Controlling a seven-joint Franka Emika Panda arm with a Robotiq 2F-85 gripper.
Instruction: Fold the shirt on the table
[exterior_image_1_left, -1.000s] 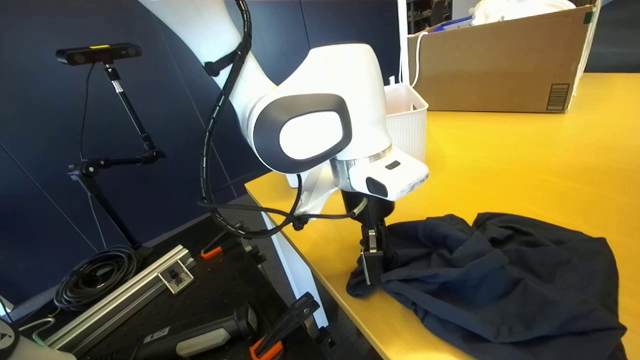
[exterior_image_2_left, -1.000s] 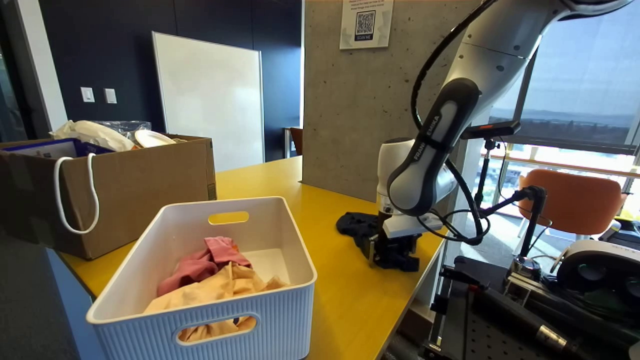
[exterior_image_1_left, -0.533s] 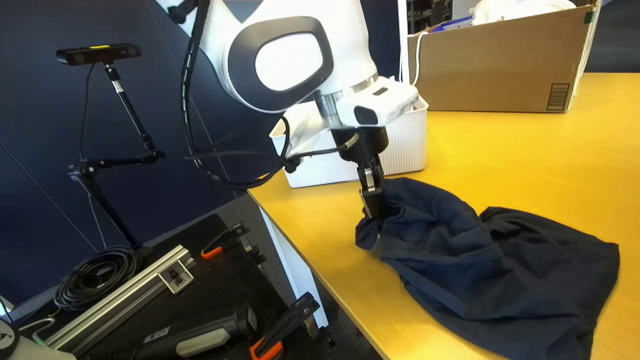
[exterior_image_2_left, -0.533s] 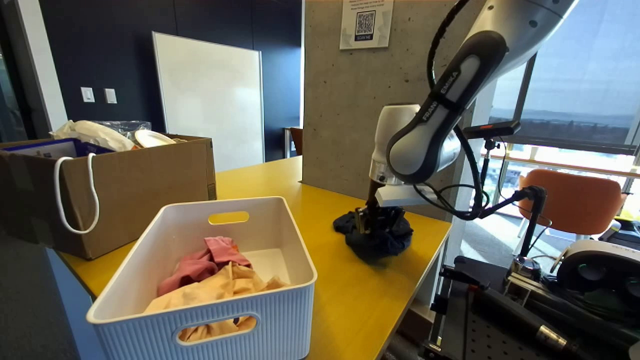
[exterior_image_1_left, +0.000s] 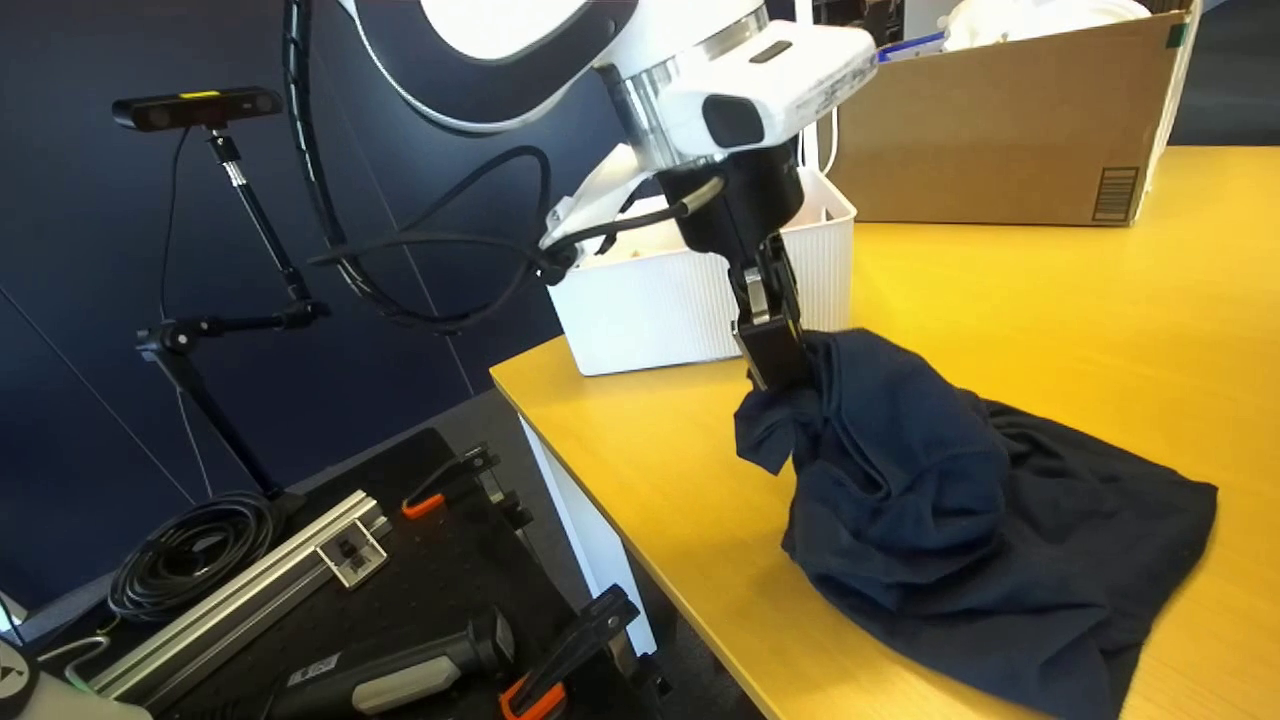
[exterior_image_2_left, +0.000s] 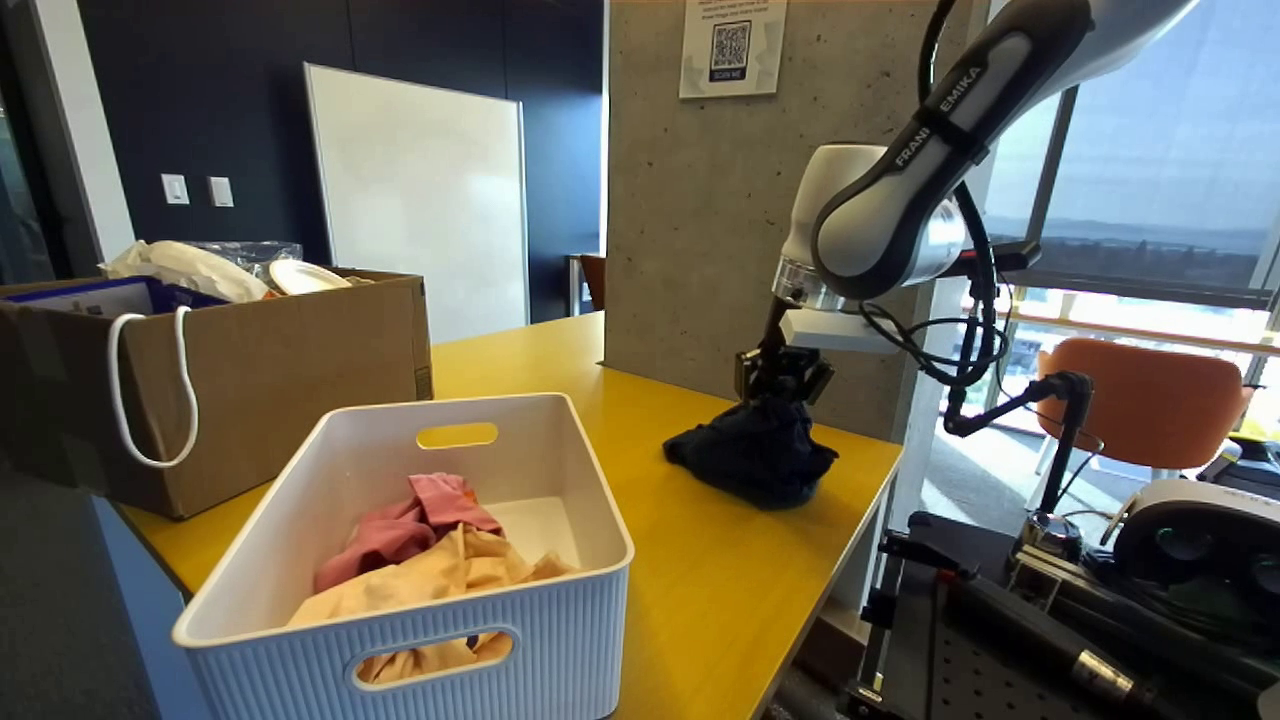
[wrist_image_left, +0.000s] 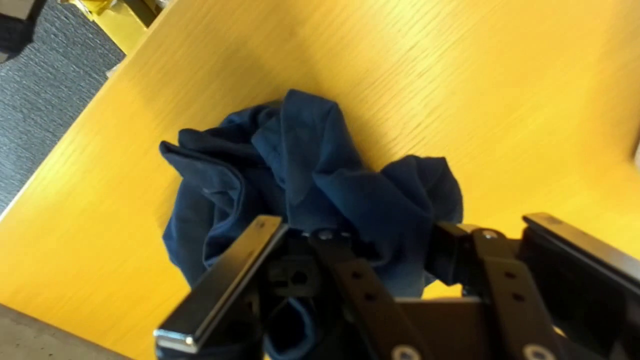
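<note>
Navy-black, soft, matte cloth makes up the shirt (exterior_image_1_left: 930, 540), which lies on the surface (exterior_image_1_left: 1040, 330) with one end bunched and raised to the claw (exterior_image_2_left: 785, 390). The claw is pinched on that bunch, and deep rounded creases fall away below it. Glossy and yellow-orange, the surface ends in a thin edge; in an exterior view the shirt's near side runs close to it, while a broad stretch of top spreads between the cloth and the brown cardboard box (exterior_image_1_left: 1000, 150). There the shirt's flatter part also shows, trailing away from the raised end. In an exterior view the ribbed white plastic bin (exterior_image_2_left: 565, 650) shows its inside, with pink cloth (exterior_image_2_left: 440, 505) and peach cloth (exterior_image_2_left: 440, 580) crumpled together, and a pitted concrete pillar (exterior_image_2_left: 690, 220) stands behind the claw. The wrist view gives the folds from above, with blunt lobes of fabric standing out, and grey carpet (wrist_image_left: 55, 85) past the edge.
</note>
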